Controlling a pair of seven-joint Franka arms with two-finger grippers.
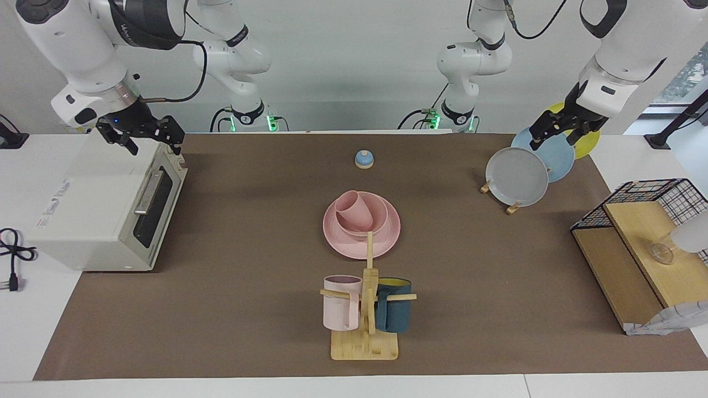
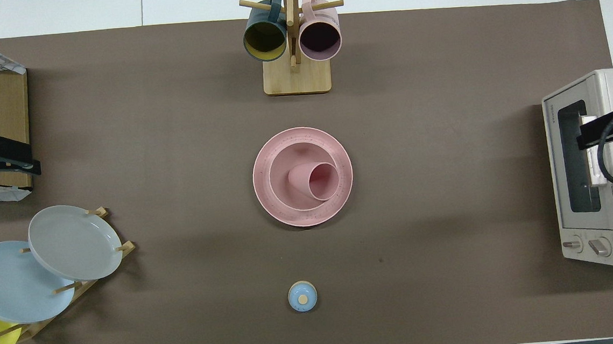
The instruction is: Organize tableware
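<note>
The pink plate [image 1: 343,246] sits in the middle of the table. The pink bowl [image 1: 380,221] stands on it, and the pink cup [image 1: 351,210] lies tilted inside the bowl. In the overhead view the plate [image 2: 265,196], bowl [image 2: 287,197] and cup [image 2: 307,178] are nested the same way, with the cup's mouth toward the right arm's end. My right gripper [image 1: 149,141] hangs open and empty over the toaster oven [image 1: 110,204]. My left gripper [image 1: 556,137] hangs open and empty near the plate rack. Both are well apart from the pink set.
A wooden mug tree [image 1: 365,331] with a pale pink and a teal mug stands farther from the robots than the plate. A small blue bell [image 1: 364,159] sits nearer the robots. Grey [image 1: 517,177], blue and yellow plates lean in a rack, beside a wire-and-wood shelf [image 1: 636,249].
</note>
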